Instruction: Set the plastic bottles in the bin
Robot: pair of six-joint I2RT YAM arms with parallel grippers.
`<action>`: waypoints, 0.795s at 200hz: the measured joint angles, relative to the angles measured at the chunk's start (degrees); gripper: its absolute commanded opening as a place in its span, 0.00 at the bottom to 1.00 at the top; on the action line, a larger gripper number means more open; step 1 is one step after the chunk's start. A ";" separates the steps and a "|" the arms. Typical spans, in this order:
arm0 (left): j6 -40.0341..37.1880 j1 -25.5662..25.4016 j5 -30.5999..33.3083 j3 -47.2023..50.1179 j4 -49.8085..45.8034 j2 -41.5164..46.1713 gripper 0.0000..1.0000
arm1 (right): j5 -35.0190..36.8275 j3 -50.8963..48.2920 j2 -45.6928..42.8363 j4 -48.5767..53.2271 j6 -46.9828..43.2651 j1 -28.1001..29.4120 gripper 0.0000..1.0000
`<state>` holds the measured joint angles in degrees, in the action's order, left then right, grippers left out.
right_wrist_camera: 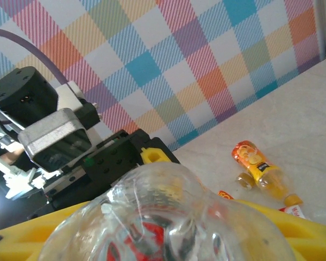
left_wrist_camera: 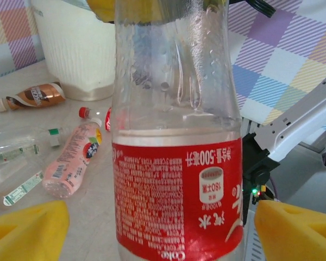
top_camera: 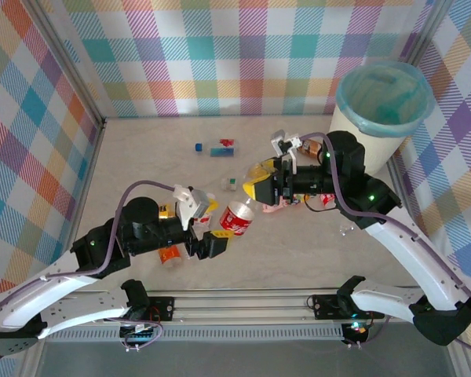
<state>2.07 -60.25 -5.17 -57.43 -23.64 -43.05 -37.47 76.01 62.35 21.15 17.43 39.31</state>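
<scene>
the bin (top_camera: 383,129) stands at the far right, teal bag folded over its rim, and you cannot tell from above whether any bottle lies inside it. most of the work looks left to do. your right gripper (top_camera: 257,182) pinches the clear end of the red-labelled bottle (left_wrist_camera: 176,185), which hangs over mid-table, well short of the bin. your left gripper (left_wrist_camera: 163,231) has its yellow pads (left_wrist_camera: 27,231) spread either side of the label with a gap on both sides, so the right arm alone seems to carry it. the bottle's long axis runs diagonally from the left gripper toward the right one. the label print reads upside down in the left wrist view, so i judge the neck end to be nearer the left gripper, though i cannot make out the cap. loose on the table you have a pink bottle (left_wrist_camera: 70,160), a brown bottle (left_wrist_camera: 38,95), an orange bottle (right_wrist_camera: 259,169) and a blue-capped bottle (top_camera: 220,149), among others.
</scene>
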 measured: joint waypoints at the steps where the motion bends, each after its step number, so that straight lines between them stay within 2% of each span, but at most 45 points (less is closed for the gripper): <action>1: 0.00 0.00 0.07 0.02 0.00 0.09 0.90 | 0.04 0.09 0.00 0.13 0.00 0.00 0.43; 50: -0.20 0.00 3.65 1.92 0.02 4.15 0.95 | 5.79 7.15 0.83 8.79 -5.77 -1.57 0.44; 86: -0.42 0.00 4.70 2.86 0.17 5.27 0.95 | 11.85 13.44 0.87 15.52 -10.93 -4.96 0.44; 135: -0.55 0.00 4.96 2.86 1.79 1.75 0.95 | 25.97 23.15 3.04 24.11 -17.00 -7.98 0.44; 159: -0.85 0.00 7.08 2.08 2.86 -1.86 0.95 | 32.87 26.99 4.87 26.93 -19.76 -9.81 0.44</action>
<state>1.21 -60.25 1.91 -55.35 -20.78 -44.91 -4.60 103.00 67.22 48.07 -2.33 29.50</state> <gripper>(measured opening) 0.950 0.604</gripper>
